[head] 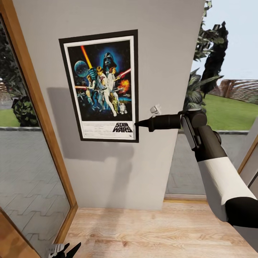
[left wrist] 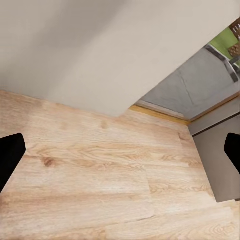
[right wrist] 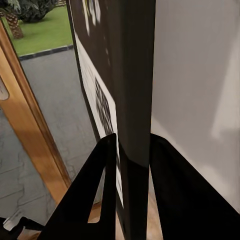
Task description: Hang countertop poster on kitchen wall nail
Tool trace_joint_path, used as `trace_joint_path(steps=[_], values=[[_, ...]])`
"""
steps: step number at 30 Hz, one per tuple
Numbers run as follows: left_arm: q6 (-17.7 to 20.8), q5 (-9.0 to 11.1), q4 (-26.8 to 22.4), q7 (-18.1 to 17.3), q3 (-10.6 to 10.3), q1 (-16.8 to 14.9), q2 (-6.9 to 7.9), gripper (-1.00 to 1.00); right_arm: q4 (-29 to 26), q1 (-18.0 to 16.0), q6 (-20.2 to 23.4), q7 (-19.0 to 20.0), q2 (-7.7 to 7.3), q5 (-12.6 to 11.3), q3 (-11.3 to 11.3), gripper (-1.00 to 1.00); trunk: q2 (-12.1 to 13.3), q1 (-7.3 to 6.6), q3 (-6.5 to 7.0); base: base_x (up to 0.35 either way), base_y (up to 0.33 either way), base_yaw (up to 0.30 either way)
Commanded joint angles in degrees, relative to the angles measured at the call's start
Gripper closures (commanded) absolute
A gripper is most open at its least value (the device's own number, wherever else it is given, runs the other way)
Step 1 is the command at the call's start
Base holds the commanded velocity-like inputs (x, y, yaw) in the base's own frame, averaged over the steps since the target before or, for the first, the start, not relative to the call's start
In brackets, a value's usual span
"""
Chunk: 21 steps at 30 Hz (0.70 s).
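Note:
The poster is held in the air in front of the grey wall, upright, with its black frame, white border and the STAR WARS logo at the bottom. My right gripper reaches in from the right and is shut on the frame's lower right edge. In the right wrist view the two black fingers pinch the dark frame edge of the poster, right gripper. My left gripper hangs low over the floor, open, its fingertips far apart with nothing between them. The kitchen countertop is out of view. No nail can be made out.
A wooden door frame with glass panes stands left of the wall. Light wood floor runs along the wall's foot. To the right a window shows garden and lawn.

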Motion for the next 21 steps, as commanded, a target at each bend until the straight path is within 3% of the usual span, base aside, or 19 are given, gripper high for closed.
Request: trace_joint_path(steps=[1,9,14,21], values=[[-0.3,0.1,0.1,-0.1,-0.1,-0.1,0.01,-1.0,0.0,-0.1,0.5,0.1,-0.04,-0.4,0.1,1.0,-0.1,0.04,-0.14,0.0,0.0,0.0],[-0.3,0.1,0.1,-0.1,-0.1,-0.1,0.06,-1.0,0.1,0.0,0.4,0.1,-0.05,-0.4,0.0,1.0,-0.1,0.04,-0.14,0.0,0.0,0.0],[-0.3,0.1,0.1,-0.1,-0.1,-0.1,0.02,-1.0,0.1,0.1,0.4,0.1,-0.05,-0.4,-1.6,1.0,-0.1,0.04,-0.14,0.0,0.0,0.0],[-0.3,0.1,0.1,-0.1,-0.1,-0.1,0.05,-1.0,0.2,0.4,0.4,0.1,-0.05,-0.4,-2.0,1.0,-0.1,0.04,-0.14,0.061,0.0,0.0]])
